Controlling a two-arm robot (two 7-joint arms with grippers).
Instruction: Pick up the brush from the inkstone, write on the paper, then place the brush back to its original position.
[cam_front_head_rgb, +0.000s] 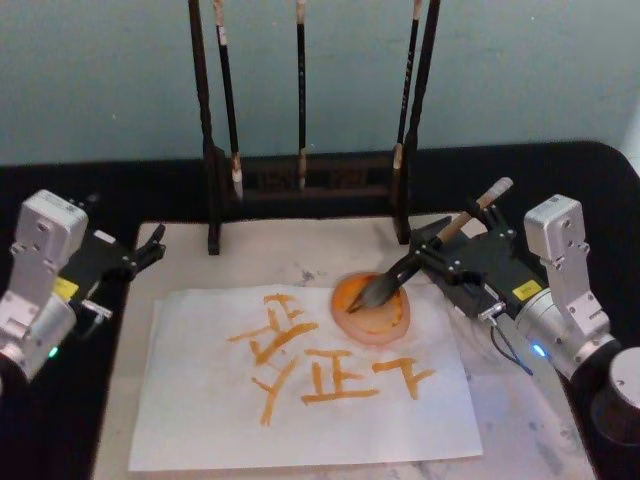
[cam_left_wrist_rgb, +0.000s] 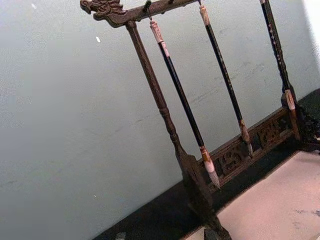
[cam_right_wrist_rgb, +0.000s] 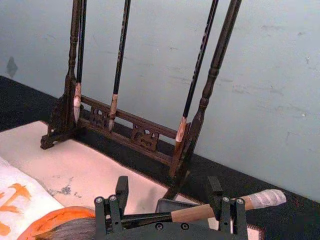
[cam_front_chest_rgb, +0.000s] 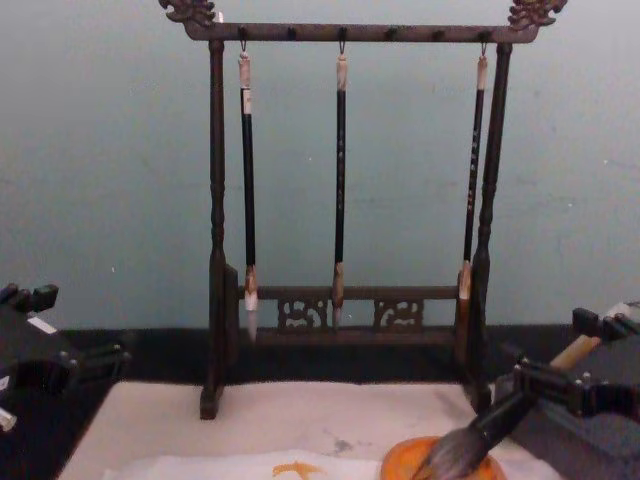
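Note:
The brush (cam_front_head_rgb: 481, 204) lies slanted, its bushy tip on the orange inkstone (cam_front_head_rgb: 372, 318) and its pale handle pointing back right. My right gripper (cam_front_head_rgb: 440, 268) stands open around it, and the handle (cam_right_wrist_rgb: 200, 212) crosses one finger without being pinched. From the chest, the bristles (cam_front_chest_rgb: 455, 455) rest on the inkstone (cam_front_chest_rgb: 400, 466) beside the right gripper (cam_front_chest_rgb: 565, 362). The white paper (cam_front_head_rgb: 300, 415) in front carries several orange characters. My left gripper (cam_front_head_rgb: 152, 245) sits open at the left, off the paper.
A dark wooden rack (cam_front_head_rgb: 300, 182) with three thin hanging brushes stands across the back of the cream mat (cam_front_head_rgb: 270, 250). The rack's right post (cam_right_wrist_rgb: 192, 140) is close behind the right gripper. The black tabletop (cam_front_head_rgb: 590, 170) surrounds the mat.

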